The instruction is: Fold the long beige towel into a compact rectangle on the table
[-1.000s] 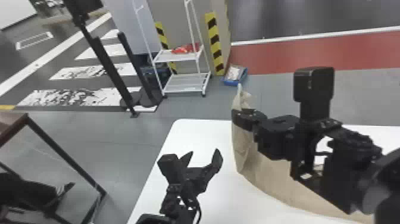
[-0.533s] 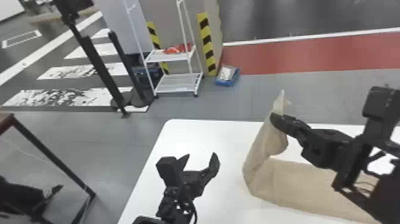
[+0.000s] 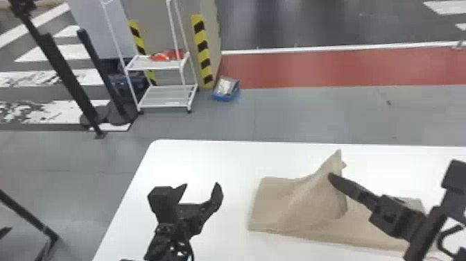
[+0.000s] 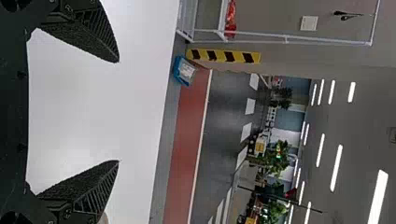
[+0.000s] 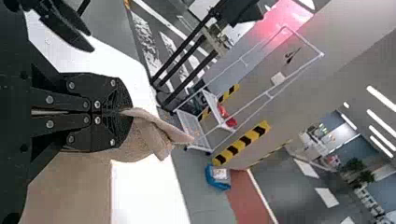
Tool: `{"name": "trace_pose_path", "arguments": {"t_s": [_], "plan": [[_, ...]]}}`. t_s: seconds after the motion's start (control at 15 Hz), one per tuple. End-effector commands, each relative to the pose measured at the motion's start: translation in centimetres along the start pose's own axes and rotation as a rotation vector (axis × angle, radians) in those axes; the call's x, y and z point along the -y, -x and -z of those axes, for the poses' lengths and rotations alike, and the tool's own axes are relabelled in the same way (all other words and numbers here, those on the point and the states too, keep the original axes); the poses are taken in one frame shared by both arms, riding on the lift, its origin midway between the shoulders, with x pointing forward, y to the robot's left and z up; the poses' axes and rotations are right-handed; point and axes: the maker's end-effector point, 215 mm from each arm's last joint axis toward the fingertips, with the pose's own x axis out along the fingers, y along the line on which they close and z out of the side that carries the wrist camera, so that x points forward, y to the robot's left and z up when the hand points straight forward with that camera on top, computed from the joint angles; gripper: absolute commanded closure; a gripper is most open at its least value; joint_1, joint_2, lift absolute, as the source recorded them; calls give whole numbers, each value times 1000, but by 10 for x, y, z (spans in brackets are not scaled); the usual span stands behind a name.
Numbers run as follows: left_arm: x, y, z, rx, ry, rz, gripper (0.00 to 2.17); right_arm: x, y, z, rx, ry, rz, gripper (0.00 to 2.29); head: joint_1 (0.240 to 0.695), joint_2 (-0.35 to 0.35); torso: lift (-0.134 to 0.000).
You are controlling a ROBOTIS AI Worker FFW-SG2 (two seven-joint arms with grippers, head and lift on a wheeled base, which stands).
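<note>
In the head view my right gripper [image 3: 333, 178] is over the beige towel [image 3: 312, 204], holding up a peak of its cloth. The towel's left part lies flat, and its long strip runs right beneath my right arm. Seen from the right wrist, the gripper [image 5: 122, 113] is shut on the towel [image 5: 149, 133], a bit of cloth sticking out past the fingertips. My left gripper [image 3: 201, 189] stands open over the table, left of the towel and apart from it. The left wrist view has that gripper [image 4: 118, 112] with its fingers wide apart and nothing between them.
The white table [image 3: 183, 163] has its left edge beside my left arm. Beyond it on the floor stand a white rack [image 3: 168, 97], a blue box [image 3: 227, 91] and black posts [image 3: 69, 76].
My right gripper has moved right and lower with the held cloth, laying the towel's raised left part over toward the right. The left gripper stays open; the head view has shifted slightly.
</note>
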Motion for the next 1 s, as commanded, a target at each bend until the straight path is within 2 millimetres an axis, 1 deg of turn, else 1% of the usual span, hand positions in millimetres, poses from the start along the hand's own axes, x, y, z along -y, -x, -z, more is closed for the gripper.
{"name": "trace_pose_path", "arguments": {"t_s": [0.0,0.13,0.2,0.33,0.4,0.53,0.6,0.67,0.73,0.87,0.93], "plan": [[2,0,3,-9,-7,4,124,57,18,9,-24,-43,63,1217,695,122,0],[7,1,11,-32,-14,9,124,85,25,9,-43,-70,70,1214,695,71,0],[7,1,13,-34,-18,6,124,93,30,6,-39,-80,68,1217,695,56,0],[7,2,16,-41,-21,4,124,100,40,-4,-18,-93,62,1217,695,25,0],[7,2,15,-40,-24,1,124,102,46,-10,-5,-107,55,1217,695,3,0],[7,2,16,-43,-26,1,124,92,53,-20,25,-131,8,1217,695,-13,0],[8,2,15,-40,-26,2,124,89,57,-26,36,-124,1,1298,695,-19,0],[9,2,15,-39,-26,3,124,85,59,-32,46,-112,-3,1301,695,-24,0],[8,2,15,-42,-28,3,124,88,61,-33,45,-115,4,1301,695,-26,0],[9,3,17,-45,-28,3,124,90,63,-41,51,-108,8,1301,695,-32,0],[8,3,17,-43,-26,1,124,94,65,-45,60,-102,14,1301,695,-35,0]]}}
